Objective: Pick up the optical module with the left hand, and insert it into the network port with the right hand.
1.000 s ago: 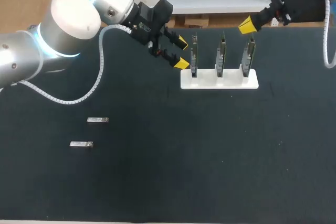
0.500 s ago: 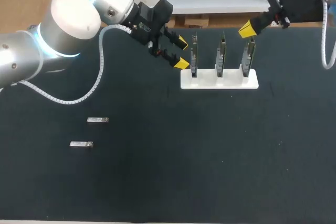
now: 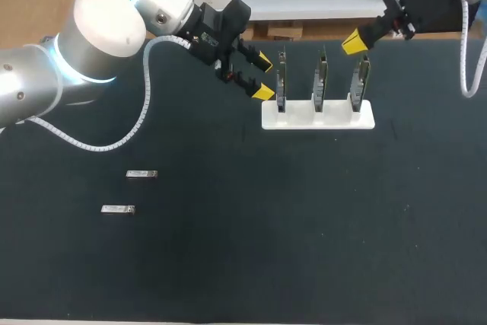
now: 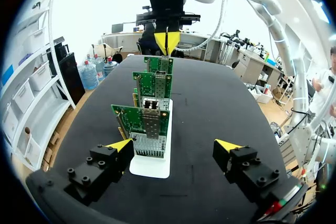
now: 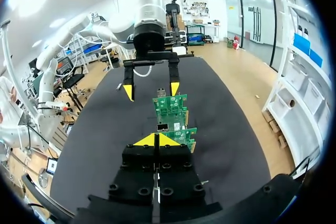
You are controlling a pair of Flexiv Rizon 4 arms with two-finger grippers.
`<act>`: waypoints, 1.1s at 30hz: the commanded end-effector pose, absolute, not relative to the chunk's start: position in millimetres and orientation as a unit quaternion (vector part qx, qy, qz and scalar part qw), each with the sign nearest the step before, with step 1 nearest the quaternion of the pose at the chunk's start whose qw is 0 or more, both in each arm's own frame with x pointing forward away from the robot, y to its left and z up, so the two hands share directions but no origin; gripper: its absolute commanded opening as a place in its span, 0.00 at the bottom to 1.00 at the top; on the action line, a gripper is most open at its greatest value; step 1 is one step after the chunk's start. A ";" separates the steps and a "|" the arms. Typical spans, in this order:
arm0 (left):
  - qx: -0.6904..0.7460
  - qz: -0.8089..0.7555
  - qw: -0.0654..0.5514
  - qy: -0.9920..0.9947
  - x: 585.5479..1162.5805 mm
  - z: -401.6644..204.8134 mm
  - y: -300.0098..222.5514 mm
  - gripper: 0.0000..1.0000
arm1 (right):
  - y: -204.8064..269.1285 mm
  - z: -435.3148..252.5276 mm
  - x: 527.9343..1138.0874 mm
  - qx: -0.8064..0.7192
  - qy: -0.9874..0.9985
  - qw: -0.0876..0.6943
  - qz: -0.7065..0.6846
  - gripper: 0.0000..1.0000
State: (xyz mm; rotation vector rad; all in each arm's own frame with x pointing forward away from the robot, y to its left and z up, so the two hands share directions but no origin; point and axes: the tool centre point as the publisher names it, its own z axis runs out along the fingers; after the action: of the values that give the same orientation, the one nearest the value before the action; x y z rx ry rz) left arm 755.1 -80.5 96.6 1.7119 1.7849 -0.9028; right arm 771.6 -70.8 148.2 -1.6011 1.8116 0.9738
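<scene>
Left hand (image 3: 263, 78) is hanging wide open with nothing in it, just off the 9 o'clock end of the white holder (image 3: 318, 117), its yellow tips right beside the nearest of the three upright green boards (image 3: 281, 81). Right hand (image 3: 354, 41) is hovering over the holder's 1 o'clock corner with its fingers pressed together. It's looking empty, I think, though the tips are half hidden. A silvery network port (image 4: 151, 104) is showing on the boards ahead of the left hand. One optical module (image 3: 141, 175) and a second module (image 3: 118, 209) are lying flat on the dark surface (image 3: 304, 226), around 8 o'clock from the holder, well apart from both hands.
</scene>
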 end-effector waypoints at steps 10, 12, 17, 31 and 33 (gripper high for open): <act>0.628 -0.330 0.253 0.657 753.1 96.7 -80.4 1.00 | -65.9 144.0 772.3 -0.592 0.674 0.263 0.354 0.00; 0.628 -0.330 0.253 0.657 753.1 96.7 -80.4 1.00 | -65.9 143.6 771.7 -0.592 0.675 0.263 0.354 0.00; 0.628 -0.330 0.253 0.657 753.1 96.7 -80.4 1.00 | -66.0 143.5 770.7 -0.591 0.676 0.264 0.353 0.00; 0.628 -0.330 0.253 0.657 753.1 96.7 -80.4 1.00 | -65.8 143.4 767.3 -0.599 0.677 0.249 0.349 1.00; 0.628 -0.330 0.253 0.657 753.1 96.7 -80.4 1.00 | -65.8 143.4 767.3 -0.599 0.677 0.249 0.349 1.00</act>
State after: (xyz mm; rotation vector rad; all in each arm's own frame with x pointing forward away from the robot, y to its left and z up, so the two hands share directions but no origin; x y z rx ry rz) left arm 755.0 -80.5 96.6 1.7118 1.7849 -0.9028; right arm 768.0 -65.8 143.1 -1.6319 1.8440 0.9516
